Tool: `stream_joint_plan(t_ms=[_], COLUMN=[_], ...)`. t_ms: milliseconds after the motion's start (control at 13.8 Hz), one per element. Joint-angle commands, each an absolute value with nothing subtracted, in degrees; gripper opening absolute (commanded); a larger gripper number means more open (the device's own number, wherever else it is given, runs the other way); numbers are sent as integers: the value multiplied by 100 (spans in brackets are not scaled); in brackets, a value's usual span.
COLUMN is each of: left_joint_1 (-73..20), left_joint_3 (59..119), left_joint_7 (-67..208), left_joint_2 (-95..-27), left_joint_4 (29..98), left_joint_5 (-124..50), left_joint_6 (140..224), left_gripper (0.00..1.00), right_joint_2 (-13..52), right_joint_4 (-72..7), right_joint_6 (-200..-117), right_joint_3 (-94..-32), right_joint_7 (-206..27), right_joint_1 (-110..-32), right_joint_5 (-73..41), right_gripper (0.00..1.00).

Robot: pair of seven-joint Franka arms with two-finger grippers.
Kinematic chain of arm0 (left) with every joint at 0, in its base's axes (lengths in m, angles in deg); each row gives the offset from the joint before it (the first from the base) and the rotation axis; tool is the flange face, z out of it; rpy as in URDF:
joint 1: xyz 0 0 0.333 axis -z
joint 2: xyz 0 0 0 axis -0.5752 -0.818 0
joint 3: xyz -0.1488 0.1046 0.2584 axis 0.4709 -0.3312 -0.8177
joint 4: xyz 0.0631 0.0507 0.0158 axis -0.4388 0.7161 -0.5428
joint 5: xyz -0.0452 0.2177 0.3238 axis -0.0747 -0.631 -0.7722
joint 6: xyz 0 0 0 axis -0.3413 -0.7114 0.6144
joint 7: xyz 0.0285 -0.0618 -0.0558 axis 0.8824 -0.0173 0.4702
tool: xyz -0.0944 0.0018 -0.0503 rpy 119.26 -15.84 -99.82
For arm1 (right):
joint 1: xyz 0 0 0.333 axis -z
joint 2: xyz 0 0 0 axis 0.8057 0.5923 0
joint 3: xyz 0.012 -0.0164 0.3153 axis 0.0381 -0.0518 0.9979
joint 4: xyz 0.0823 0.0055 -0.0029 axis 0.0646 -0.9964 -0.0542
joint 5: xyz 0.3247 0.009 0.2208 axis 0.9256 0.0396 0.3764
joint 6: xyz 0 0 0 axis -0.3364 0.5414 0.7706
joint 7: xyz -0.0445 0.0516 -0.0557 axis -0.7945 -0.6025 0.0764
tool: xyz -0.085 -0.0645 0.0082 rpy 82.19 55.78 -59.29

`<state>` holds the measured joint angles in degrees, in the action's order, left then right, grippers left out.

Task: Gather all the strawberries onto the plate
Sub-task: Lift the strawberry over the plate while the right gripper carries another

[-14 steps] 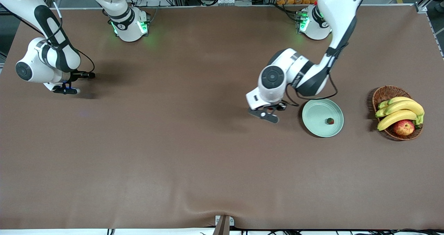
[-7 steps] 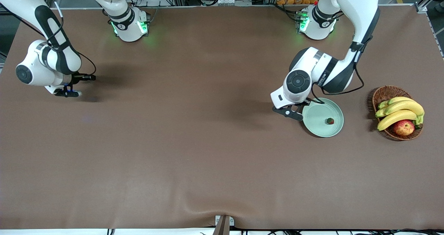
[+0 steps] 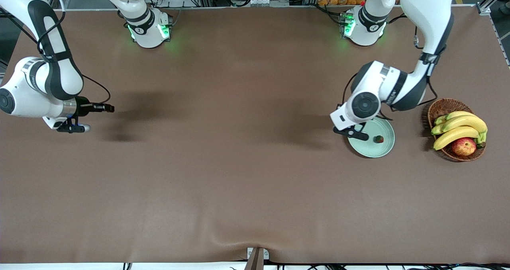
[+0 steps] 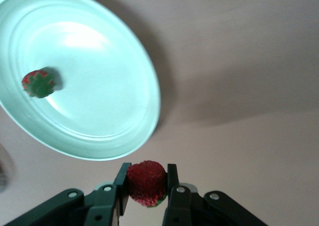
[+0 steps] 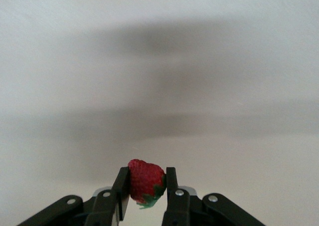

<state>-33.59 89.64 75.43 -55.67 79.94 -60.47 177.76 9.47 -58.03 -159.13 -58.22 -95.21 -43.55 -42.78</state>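
Note:
The pale mint-green plate (image 3: 372,153) lies toward the left arm's end of the table, with one strawberry (image 3: 379,139) in it. In the left wrist view the plate (image 4: 104,91) and that strawberry (image 4: 39,83) show too. My left gripper (image 3: 356,134) hangs over the plate's rim, shut on a second strawberry (image 4: 146,182). My right gripper (image 3: 73,128) is over bare table at the right arm's end, shut on a third strawberry (image 5: 145,180) with its green cap showing.
A brown wicker basket (image 3: 442,104) stands beside the plate, at the left arm's end, holding bananas (image 3: 458,128) and a red-yellow apple (image 3: 463,146). The brown table cloth has a wrinkle near the front edge (image 3: 255,242).
My left gripper has carried its strawberry from the table's middle to the plate's rim. My right arm has shifted a little toward the front camera with its strawberry.

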Motion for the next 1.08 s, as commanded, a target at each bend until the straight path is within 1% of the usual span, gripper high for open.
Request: stream_joint_plan(t_ms=[0, 144, 289, 433, 578, 722, 867, 939, 1011], left_joint_1=[-3502, -3582, -3591, -3599, -3853, -3872, -3881, -3881, -3881], left_joint_3=[8995, 9004, 9004, 8977, 8977, 8969, 8968, 8968, 8968], left_joint_7=[7480, 7480, 7480, 7480, 7480, 7480, 7480, 7480, 7480], left_joint_2=[-5440, -5597, -5668, -5817, -6010, -6090, -6081, -6090, -6099], left_joint_4=[8087, 8061, 8078, 8087, 8113, 8210, 8245, 8245, 8245], left_joint_5=[-6219, -6789, -6949, -7046, -7134, -7178, -7240, -7240, -7240], left_joint_6=[17761, 17857, 18007, 18208, 18498, 18779, 18798, 18798, 18798], left_gripper=[0, 0, 0, 0, 0, 0, 0, 13, 21], right_joint_2=[967, 1089, 1379, 1721, 2038, 2337, 2714, 2942, 3206], right_joint_4=[-5438, -5069, -4595, -4042, -3514, -3144, -2819, -2661, -2424], right_joint_6=[-15821, -15821, -15839, -15883, -15988, -16407, -17022, -17373, -17708], right_joint_3=[-5290, -4937, -4717, -4672, -4672, -4672, -4672, -4672, -4672], right_joint_7=[-8270, -7373, -6441, -5571, -4832, -4103, -3400, -2996, -2539], right_joint_1=[-4620, -4813, -5129, -5594, -5999, -6429, -6930, -7202, -7483], right_joint_5=[-4019, -3633, -3316, -2843, -2376, -2173, -2111, -2102, -2119], right_gripper=[0, 0, 0, 0, 0, 0, 0, 0, 0])
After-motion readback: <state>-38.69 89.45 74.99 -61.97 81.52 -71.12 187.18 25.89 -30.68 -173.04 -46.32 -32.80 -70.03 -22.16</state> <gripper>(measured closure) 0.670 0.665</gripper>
